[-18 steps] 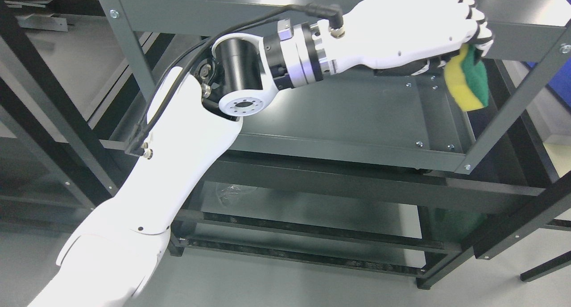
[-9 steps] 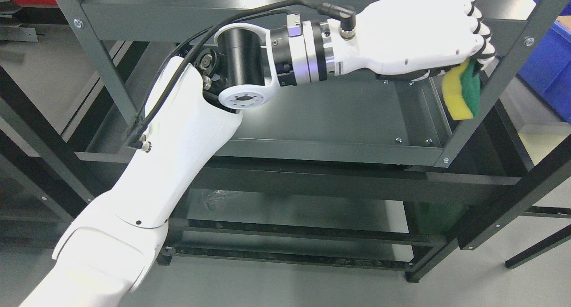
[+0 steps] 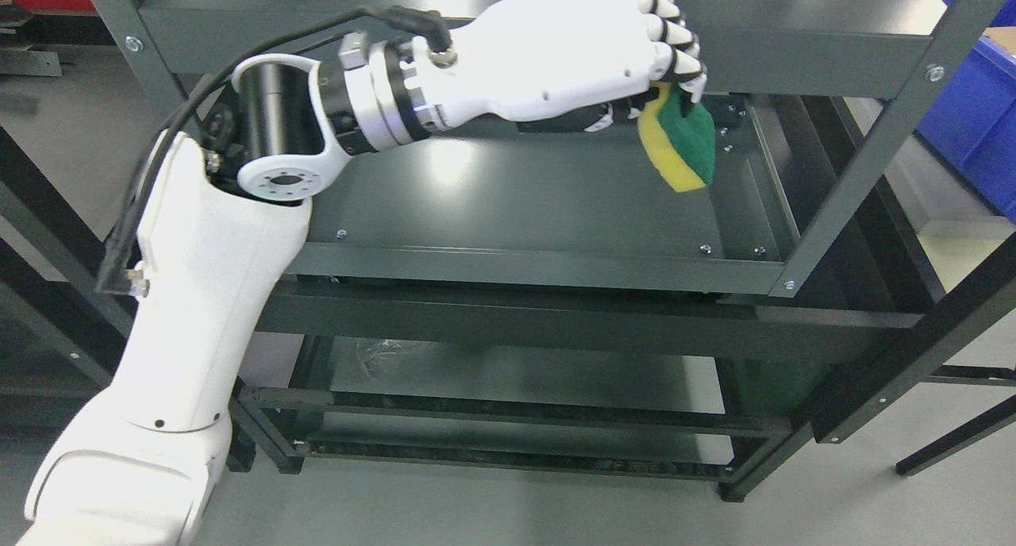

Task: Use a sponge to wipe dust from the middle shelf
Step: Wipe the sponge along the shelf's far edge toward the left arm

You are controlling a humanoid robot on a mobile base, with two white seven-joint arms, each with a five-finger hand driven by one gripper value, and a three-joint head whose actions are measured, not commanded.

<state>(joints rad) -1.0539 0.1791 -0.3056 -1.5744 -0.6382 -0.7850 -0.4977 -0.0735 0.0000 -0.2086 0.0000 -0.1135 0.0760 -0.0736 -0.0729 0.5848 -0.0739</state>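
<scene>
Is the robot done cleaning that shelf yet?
Not yet, it seems. Done: the left hand has the sponge gripped and in front of the rack. In hand: the sponge hangs in front of the middle shelf near its right end. Left: wiping the shelf itself; the pictures don't show dust or wiped patches.

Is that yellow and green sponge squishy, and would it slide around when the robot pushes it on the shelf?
Probably squishy: the sponge looks like soft yellow foam with a green scrub face. It seems light, since the left hand dangles it by its top end. The rough green side would likely drag rather than slip on the smooth shelf.
</scene>
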